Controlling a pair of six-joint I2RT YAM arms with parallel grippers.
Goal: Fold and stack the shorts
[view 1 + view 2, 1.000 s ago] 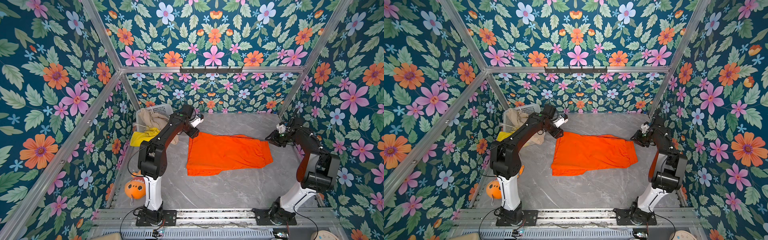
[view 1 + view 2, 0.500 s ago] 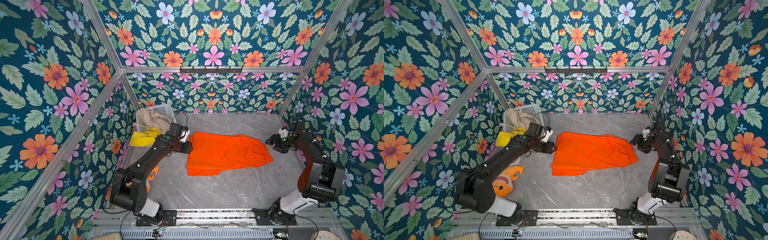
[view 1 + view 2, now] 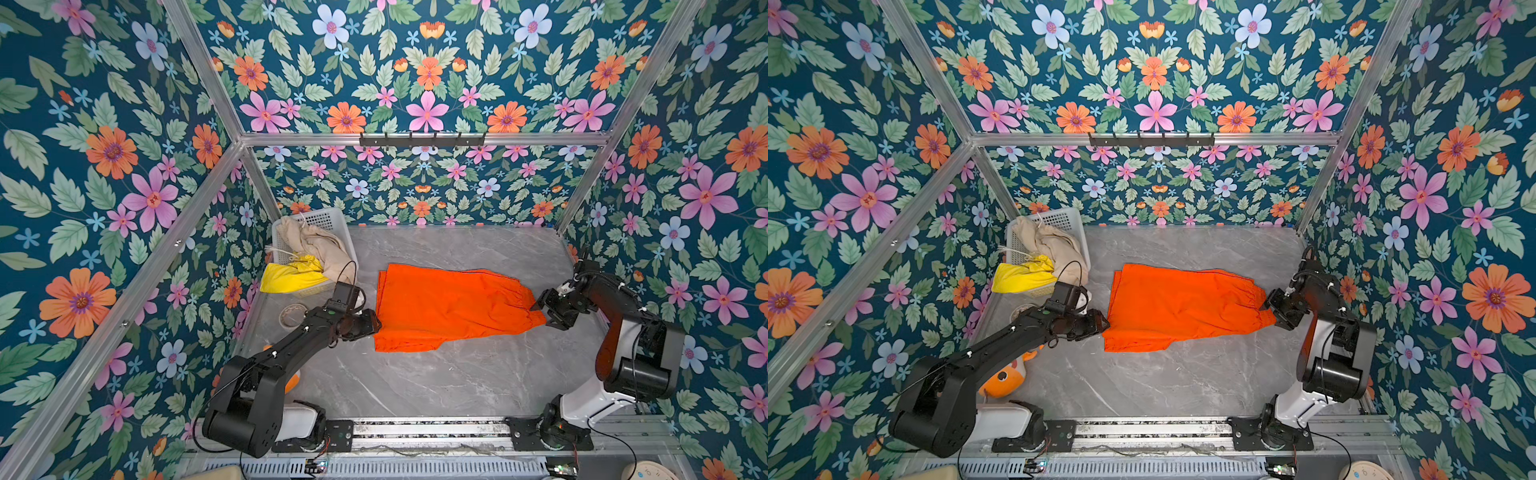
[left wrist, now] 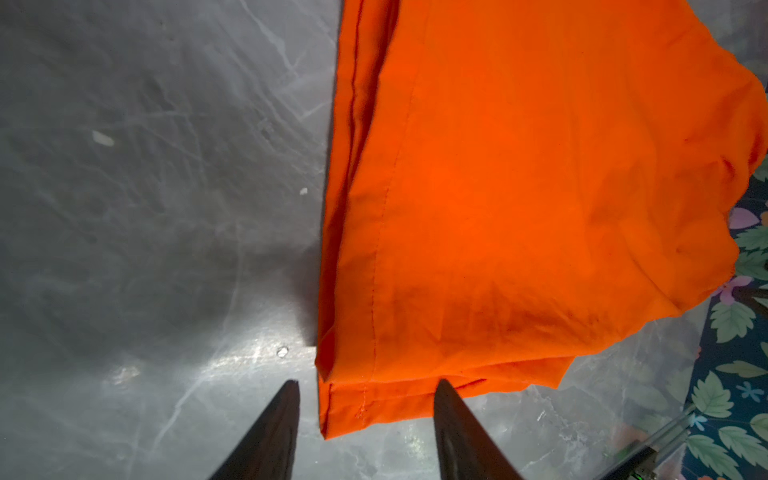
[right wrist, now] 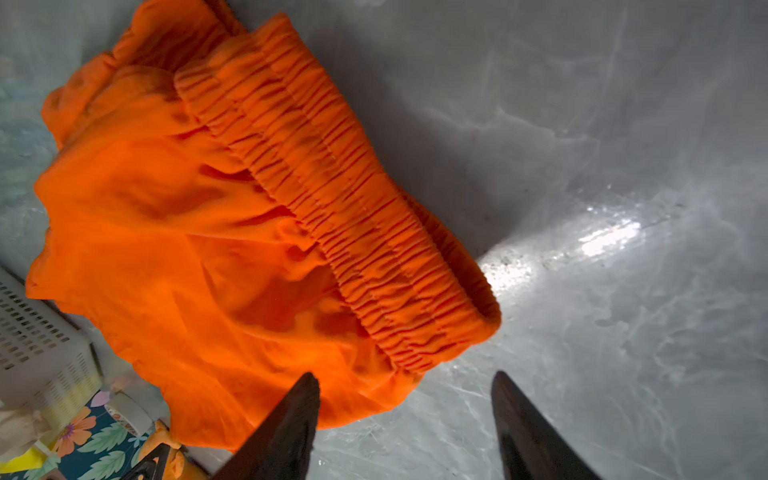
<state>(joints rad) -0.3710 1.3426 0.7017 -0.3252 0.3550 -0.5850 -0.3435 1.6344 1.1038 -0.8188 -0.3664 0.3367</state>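
1. Centrally, the orange shorts (image 3: pixel 449 307) lay doubled flat on the grey table (image 3: pixel 436 386); beige shorts (image 3: pixel 316 245) and yellow shorts (image 3: pixel 291 276) sat in the basket (image 3: pixel 328 218)
2. The left gripper (image 4: pixel 368 382) stood part open and empty, straddling the hem corner (image 4: pixel 345 399); the right gripper (image 5: pixel 405 374) gaped empty beside the waistband (image 5: pixel 332 199)
3. To fold cleanly, I judged each should pinch every layer at its corner before lifting

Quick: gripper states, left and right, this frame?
Left gripper: open, jaws straddling a hem corner of the bright orange cloth shorts, not clamped.
Right gripper: open, holding nothing.
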